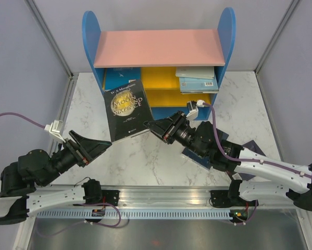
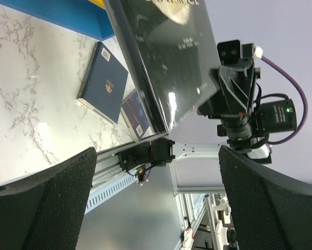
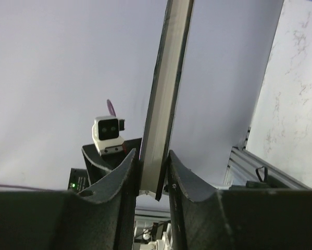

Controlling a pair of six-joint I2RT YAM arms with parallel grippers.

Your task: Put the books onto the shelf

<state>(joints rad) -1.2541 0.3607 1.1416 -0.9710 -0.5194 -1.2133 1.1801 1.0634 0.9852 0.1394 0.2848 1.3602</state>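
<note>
My right claw is pinched narrow on the lower corner of a glossy black paperback with gold lettering. It holds the book up, cover tilted toward the overhead camera, just in front of the small bookcase with rounded blue sides and a pink top. My left claw is spread wide near the book's other lower corner, gripping nothing. Pale blue paperbacks lie flat in the bookcase's right compartment. A navy paperback lies on the white marble-patterned table.
</note>
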